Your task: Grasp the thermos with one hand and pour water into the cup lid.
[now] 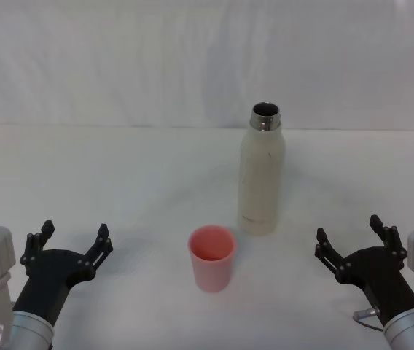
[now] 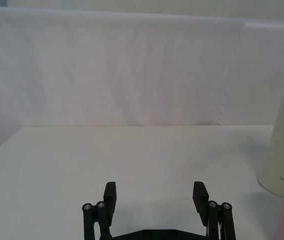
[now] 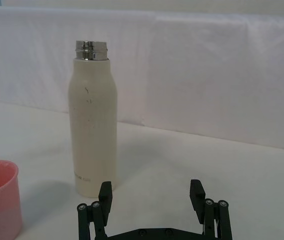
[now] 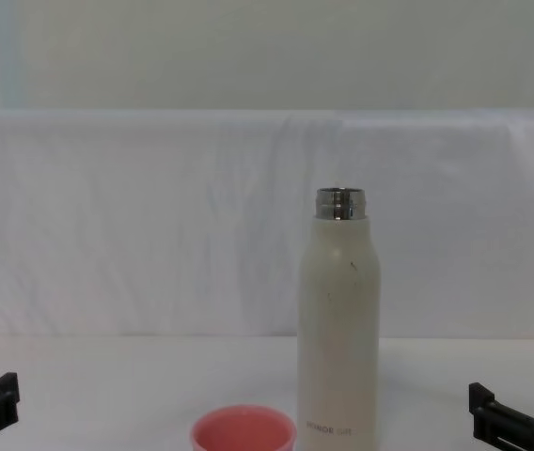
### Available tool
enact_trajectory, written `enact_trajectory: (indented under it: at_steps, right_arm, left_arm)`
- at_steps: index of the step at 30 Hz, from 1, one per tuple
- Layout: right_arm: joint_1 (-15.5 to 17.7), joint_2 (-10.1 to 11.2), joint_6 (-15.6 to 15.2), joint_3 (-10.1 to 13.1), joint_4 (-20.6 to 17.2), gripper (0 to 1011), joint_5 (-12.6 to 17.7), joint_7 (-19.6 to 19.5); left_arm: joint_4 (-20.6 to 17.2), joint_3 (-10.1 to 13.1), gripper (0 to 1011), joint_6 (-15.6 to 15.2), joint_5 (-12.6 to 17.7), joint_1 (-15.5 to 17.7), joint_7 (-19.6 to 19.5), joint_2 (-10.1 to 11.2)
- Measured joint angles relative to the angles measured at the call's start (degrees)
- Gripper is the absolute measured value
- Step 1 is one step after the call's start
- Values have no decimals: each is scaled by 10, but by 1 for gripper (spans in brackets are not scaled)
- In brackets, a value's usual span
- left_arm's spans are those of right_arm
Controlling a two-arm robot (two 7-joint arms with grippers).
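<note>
Nothing was done yet as far as I could tell. The thermos (image 1: 261, 173) stood upright mid-counter, uncapped, with the cup lid (image 1: 211, 257) just in front, apart from it. My right gripper (image 1: 354, 242) and left gripper (image 1: 71, 240) sat near me, fingers spread wide, empty. Grasp and pour were both left.

The thermos (image 1: 261, 173) stands upright on the table (image 1: 119, 175), right of centre. The cup lid (image 1: 211, 257) sits nearer and just to its left, apart from it. The left gripper (image 1: 73, 242) lies at the near left, the right gripper (image 1: 350, 237) at the near right, both well apart from the cup lid.
</note>
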State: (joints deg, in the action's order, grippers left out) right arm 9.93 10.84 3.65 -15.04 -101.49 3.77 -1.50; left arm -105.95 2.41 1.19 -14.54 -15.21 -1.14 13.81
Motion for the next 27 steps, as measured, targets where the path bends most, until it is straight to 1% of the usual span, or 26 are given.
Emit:
enact_trajectory:
  at_steps: [27]
  right_arm:
    - [0, 0, 0, 0, 0, 1001, 0, 0]
  left_arm:
    - [0, 0, 1001, 0, 0, 0, 0, 0]
